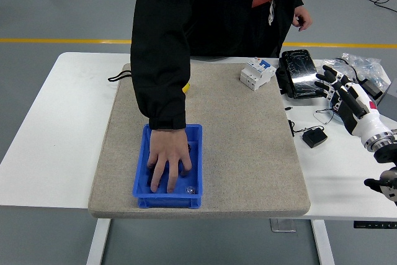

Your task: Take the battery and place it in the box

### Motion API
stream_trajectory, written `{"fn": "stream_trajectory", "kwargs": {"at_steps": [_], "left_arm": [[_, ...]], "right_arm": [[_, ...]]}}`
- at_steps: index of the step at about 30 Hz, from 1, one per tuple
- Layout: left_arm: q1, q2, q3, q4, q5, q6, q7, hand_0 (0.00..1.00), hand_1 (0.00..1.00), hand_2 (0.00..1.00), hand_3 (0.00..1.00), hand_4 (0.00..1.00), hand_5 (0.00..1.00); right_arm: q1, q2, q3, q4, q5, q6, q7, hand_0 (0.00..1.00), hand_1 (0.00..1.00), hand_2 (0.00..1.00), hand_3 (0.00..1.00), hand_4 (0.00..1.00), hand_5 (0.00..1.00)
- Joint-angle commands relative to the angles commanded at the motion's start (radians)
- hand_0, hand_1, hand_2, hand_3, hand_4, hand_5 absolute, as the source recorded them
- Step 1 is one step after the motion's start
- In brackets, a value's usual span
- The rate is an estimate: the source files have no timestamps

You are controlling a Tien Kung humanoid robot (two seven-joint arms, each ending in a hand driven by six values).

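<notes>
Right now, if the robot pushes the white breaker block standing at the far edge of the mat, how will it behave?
The white breaker block looks like rigid moulded plastic, so it probably stays stiff. Its boxy shape and flat base suggest sliding or tipping, not rolling. The fabric-like mat under it may grip, so a high push could topple it.
</notes>
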Motion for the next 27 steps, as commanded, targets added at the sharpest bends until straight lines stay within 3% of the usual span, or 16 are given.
{"fn": "stream_trajectory", "kwargs": {"at_steps": [3, 27], "left_arm": [[-0.003, -0.001, 0.002, 0.0, 0.0, -0.001, 0.0, 0.77, 0.73, 0.756, 0.644, 0.717, 0.631], [-0.013, -0.004, 0.014, 0.0, -0.019, -0.001, -0.006, 0.77, 0.73, 0.755, 0.644, 0.714, 0.632]], "right_arm": [[-0.019, 0.002, 0.015, 0.001, 0.093, 0.008, -0.006, 0.869, 0.839, 0.851, 0.898, 0.998, 0.725], [-0.039, 0.01, 0.072, -0.028, 0.103, 0.007, -0.013, 0.868, 0.835, 0.845, 0.888, 0.998, 0.747]]}}
